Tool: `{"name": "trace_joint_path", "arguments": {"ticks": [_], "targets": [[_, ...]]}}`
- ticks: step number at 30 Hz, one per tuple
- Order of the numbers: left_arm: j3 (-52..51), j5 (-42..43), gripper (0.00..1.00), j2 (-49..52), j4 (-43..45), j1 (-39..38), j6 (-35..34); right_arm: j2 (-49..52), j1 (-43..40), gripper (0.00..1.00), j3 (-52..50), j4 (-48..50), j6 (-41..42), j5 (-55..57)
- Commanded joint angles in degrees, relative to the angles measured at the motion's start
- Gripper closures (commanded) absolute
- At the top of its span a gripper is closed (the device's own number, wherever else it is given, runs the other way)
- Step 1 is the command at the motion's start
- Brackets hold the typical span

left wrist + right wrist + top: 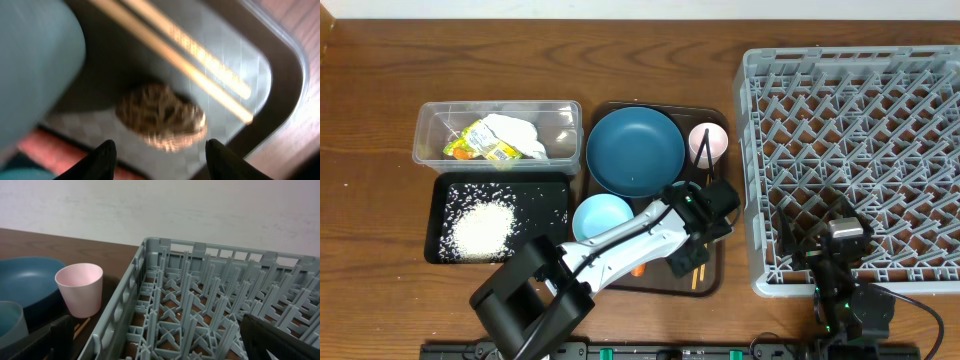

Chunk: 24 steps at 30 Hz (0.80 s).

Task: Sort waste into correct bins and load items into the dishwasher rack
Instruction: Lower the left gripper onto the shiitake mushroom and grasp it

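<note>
**Mia:** Where is the brown seedy lump?

**Tom:** It lies on the big brown serving tray, near the corner closest to the robot. The pair of wooden chopsticks lies just past it.

**Mia:** What about the left gripper?

**Tom:** It hangs right over the lump. Its two black fingers are apart, one on each side of the lump. They hold nothing. The left wrist picture is blurry, so I cannot tell if they touch the tray.

**Mia:** What else sits on that tray?

**Tom:** The large dark-blue round plate, the small pink cup and the light-blue bowl.

**Mia:** Where is the trash?

**Tom:** The crumpled white napkin and the yellow-green printed wrapper are in the clear rectangular plastic tub. The loose white rice grains are in the shallow black rectangular tray, right beside the tub.

**Mia:** And the right gripper?

**Tom:** It is over the near edge of the large square grey plastic lattice rack. Its fingers are apart too, with nothing held between them.
</note>
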Motion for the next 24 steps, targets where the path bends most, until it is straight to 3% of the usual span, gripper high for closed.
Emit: {"name": "trace_joint_path", "arguments": {"ticks": [1,17,24], "targets": [[0.94,-0.07,0.41,1.81,-1.51,0.35,1.18,-0.15,0.26,0.01,-0.07,-0.22,-0.70,-0.22],[1.27,-0.04,0.41,4.00,0.92,1.31,-0.81,-0.15,0.26,0.01,-0.07,-0.22,-0.70,-0.22],[5.14,-0.96,0.41,6.84,-3.04,1.38,-0.59,-0.13,0.26,0.01,-0.07,-0.22,-0.72,-0.22]]}}
